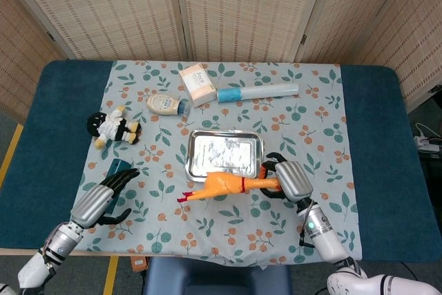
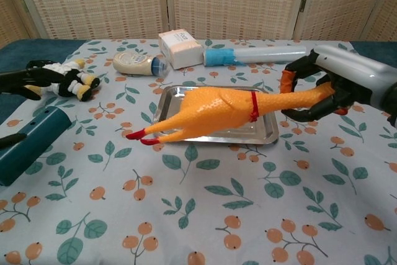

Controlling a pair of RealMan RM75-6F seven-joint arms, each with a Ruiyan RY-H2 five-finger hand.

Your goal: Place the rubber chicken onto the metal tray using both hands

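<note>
At the near edge of the desk, the left hand (image 1: 102, 202) hovers empty with fingers spread apart, beside a teal bar (image 1: 119, 166). The right hand (image 1: 289, 179) has its fingers clamped on the neck end of the rubber chicken (image 1: 224, 186), held in the air. The chicken's long axis runs sideways, red feet pointing toward the left hand, its body over the near rim of the metal tray (image 1: 225, 141). Beyond lie a plush doll (image 1: 112, 126), bottle (image 1: 167, 104), box (image 1: 196, 85) and tube (image 1: 259, 91), none blocking.
</note>
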